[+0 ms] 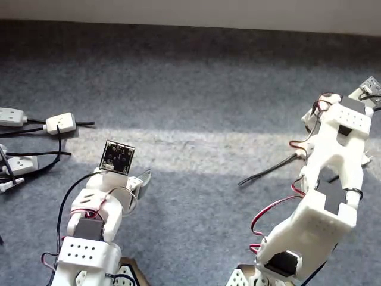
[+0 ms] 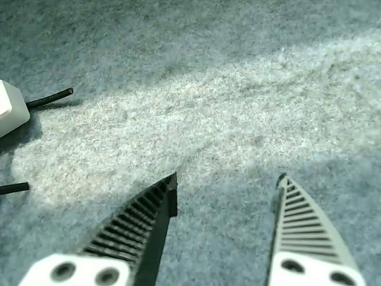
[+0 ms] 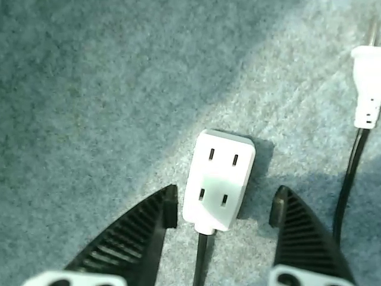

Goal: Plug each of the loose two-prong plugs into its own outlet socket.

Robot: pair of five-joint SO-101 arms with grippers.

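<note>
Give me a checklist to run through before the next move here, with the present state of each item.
1. The right gripper is open: ok, its fingers flank the outlet block.
2. The outlet block has free slots: ok, both pairs are empty and face up.
3. A plug is held: not ok, the white plug lies loose on the carpet, apart from the block.
4. The left gripper is open: ok, empty over carpet.
5. The white plug has straight prongs: cannot tell, they run off the view's edge.

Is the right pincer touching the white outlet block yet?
Apart. The right wrist view shows carpet between the outlet block and each finger of the right pincer.
</note>
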